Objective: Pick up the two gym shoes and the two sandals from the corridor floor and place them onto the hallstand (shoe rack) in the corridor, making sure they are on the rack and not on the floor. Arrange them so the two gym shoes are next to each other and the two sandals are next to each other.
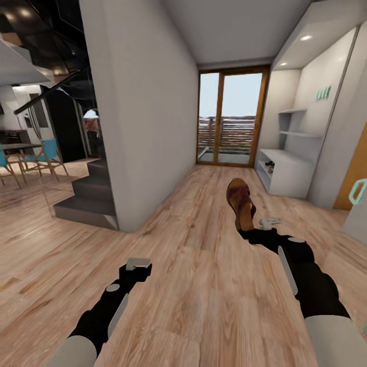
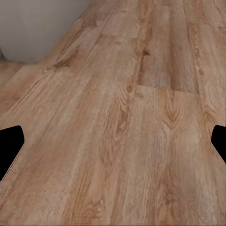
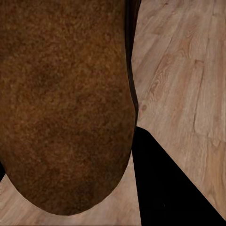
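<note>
Wood-plank floor (image 1: 193,285) runs down a white corridor to a glass door (image 1: 232,117), with the white rack (image 1: 288,173) on the right wall. The right gripper (image 1: 255,232) is clamped on a sandal (image 1: 240,203), holding it up off the floor, toe pointing away. It's reddish-brown strap leather on a tan cork sole. The left gripper (image 1: 137,265) hangs low over bare floor, spread wide, holding nothing.

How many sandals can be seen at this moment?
1. One sandal is held off the corridor floor by the right gripper, its sole close up in the right wrist view. Something dark sits in the hallstand opening, too small to identify.
</note>
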